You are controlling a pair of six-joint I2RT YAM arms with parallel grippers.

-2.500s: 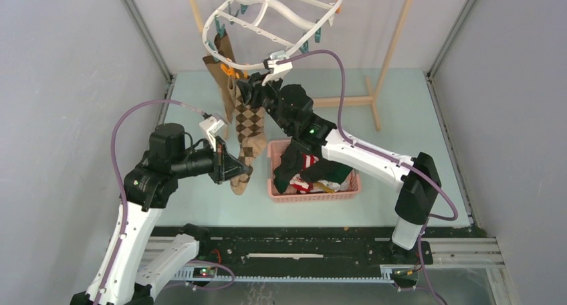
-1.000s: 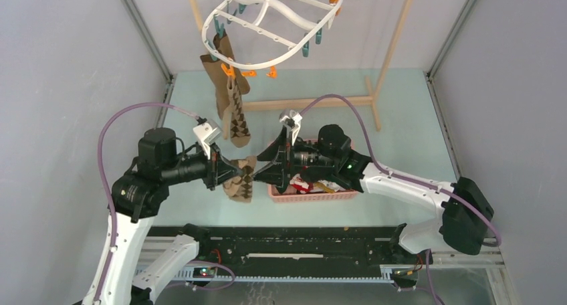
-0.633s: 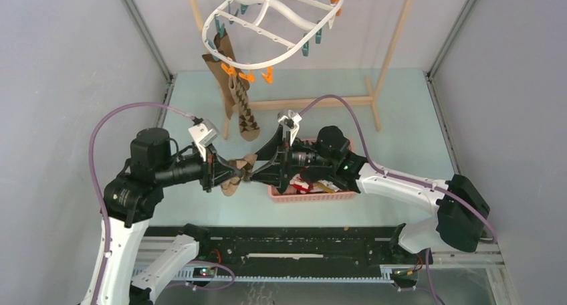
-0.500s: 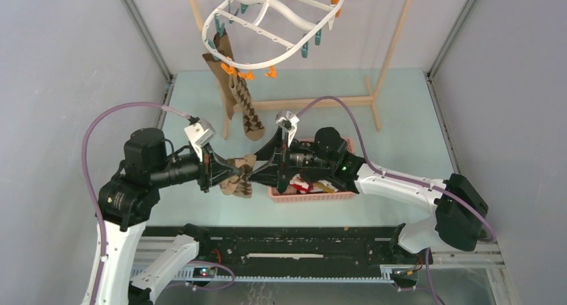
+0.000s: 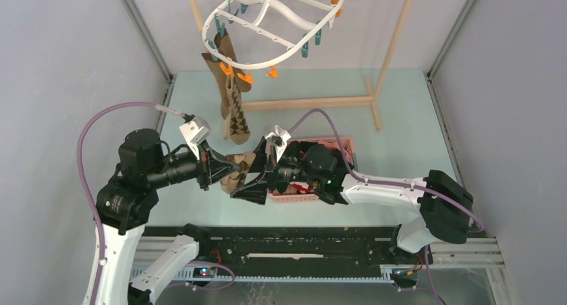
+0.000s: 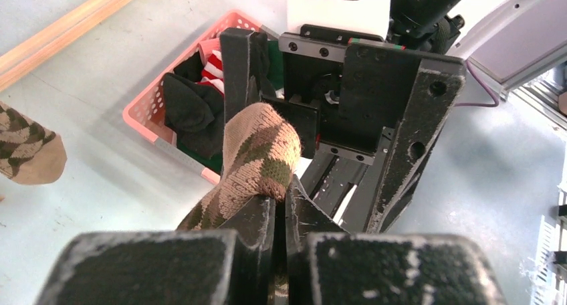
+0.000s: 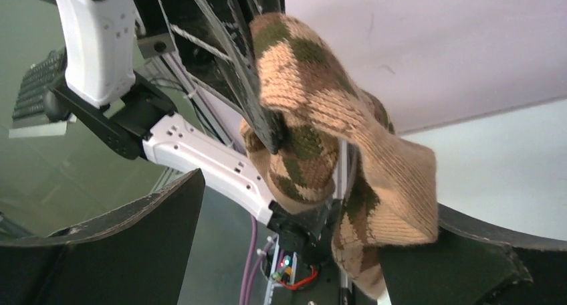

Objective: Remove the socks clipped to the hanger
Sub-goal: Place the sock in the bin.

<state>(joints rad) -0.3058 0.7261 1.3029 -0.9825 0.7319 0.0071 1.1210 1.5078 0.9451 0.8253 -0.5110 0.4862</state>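
Pale green tabletop (image 5: pixel 401 131) lay under me, with grey walls on three sides and a wooden rack (image 5: pixel 314 103) at the far end. From the rack hung the white hanger (image 5: pixel 294 47), tilted, with teal and orange pegs (image 5: pixel 271 71) dangling off its rim. Two socks were clipped at its left end: a tan sock (image 5: pixel 220 54) and, just nearer, a diamond-patterned sock (image 5: pixel 235 118). Both hung straight down.

My left claw (image 5: pixel 226 174) was clamped tight on a third sock (image 6: pixel 257 151), brown with green diamonds. I held it over the near middle of the table, well below the hanger and touching no peg. The toe bunched up past my fingertips, and the rest drooped beneath them.

My right claw (image 5: pixel 254 174) faced the left one from the right. Its fingers were spread wide, one on either side of that bunched toe. I could not tell whether either finger touched the wool.

Just right of both claws a pink basket (image 6: pixel 148 111) sat on the table. A black sock (image 6: pixel 190 108) and a red-and-white striped sock (image 6: pixel 212 63) lay heaped inside it.
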